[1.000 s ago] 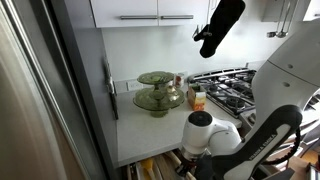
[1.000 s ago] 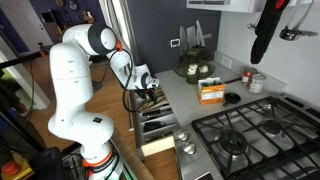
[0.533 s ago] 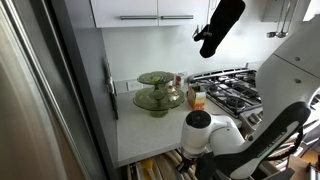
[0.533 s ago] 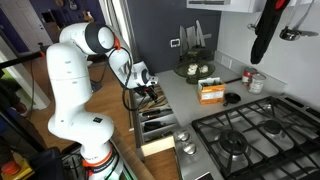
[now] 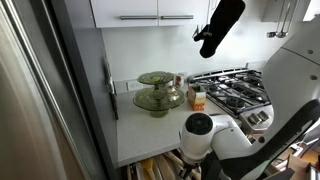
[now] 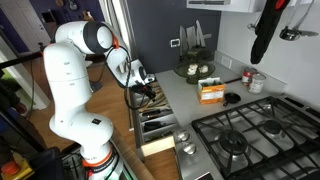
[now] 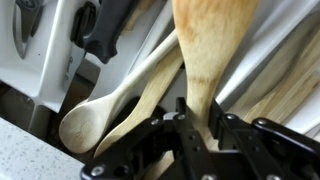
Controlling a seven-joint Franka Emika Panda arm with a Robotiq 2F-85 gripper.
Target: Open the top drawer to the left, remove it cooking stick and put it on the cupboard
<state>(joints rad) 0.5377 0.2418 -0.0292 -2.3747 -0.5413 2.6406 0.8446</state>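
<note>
The top drawer [image 6: 160, 130] stands pulled open below the white worktop of the cupboard [image 6: 186, 100]. In the wrist view my gripper [image 7: 200, 128] is shut on the thin handle of the cooking stick [image 7: 212, 50], a light-wood utensil that widens to a flat end. The stick hangs over the drawer's dividers. In an exterior view the gripper [image 6: 143, 90] sits just above the open drawer with the stick's wood showing below it. In an exterior view the arm's white wrist [image 5: 198, 130] leans over the drawer [image 5: 152, 170] and hides the jaws.
Other pale wooden utensils [image 7: 105, 110] and a black tool [image 7: 105, 30] lie in the drawer. A green tiered dish [image 5: 158, 95], an orange box [image 6: 211, 92] and a gas hob [image 6: 245, 135] stand on the worktop. A steel fridge side [image 5: 50, 90] borders the cupboard.
The arm has shifted slightly, and the gripper with the stick has risen a little over the drawer. The jaws stayed shut.
</note>
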